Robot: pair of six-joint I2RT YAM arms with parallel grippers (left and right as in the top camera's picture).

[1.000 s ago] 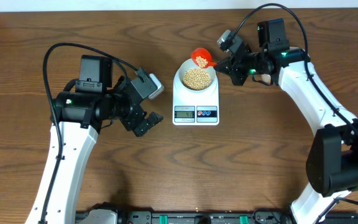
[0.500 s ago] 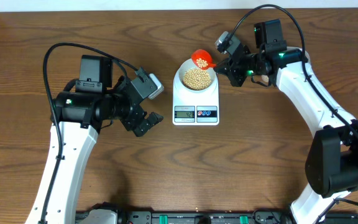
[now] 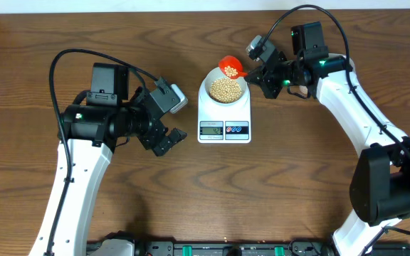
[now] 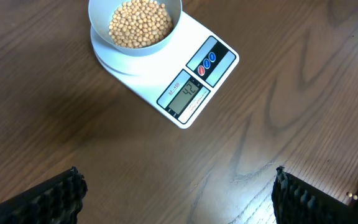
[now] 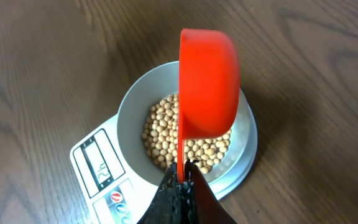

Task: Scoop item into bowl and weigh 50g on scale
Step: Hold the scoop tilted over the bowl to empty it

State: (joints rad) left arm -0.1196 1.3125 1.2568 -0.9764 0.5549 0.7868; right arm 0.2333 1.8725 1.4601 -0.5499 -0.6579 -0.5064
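Note:
The pale bowl (image 3: pixel 225 88) sits on the white scale (image 3: pixel 224 129) and holds a heap of tan beans (image 3: pixel 225 89). It also shows in the left wrist view (image 4: pixel 135 28) and the right wrist view (image 5: pixel 129 115). The scale display (image 4: pixel 184 98) reads 42. My right gripper (image 3: pixel 256 74) is shut on the handle of the red scoop (image 3: pixel 230 67), which is tipped on its side over the bowl's far right rim (image 5: pixel 209 81). My left gripper (image 3: pixel 168 141) is open and empty, above bare table left of the scale.
The wooden table (image 3: pixel 297 178) surrounds the scale. A dark rail (image 3: pixel 212 249) runs along the front edge.
The right gripper and scoop stayed nearly still over the bowl between one second ago and half a second ago. The left arm has not moved.

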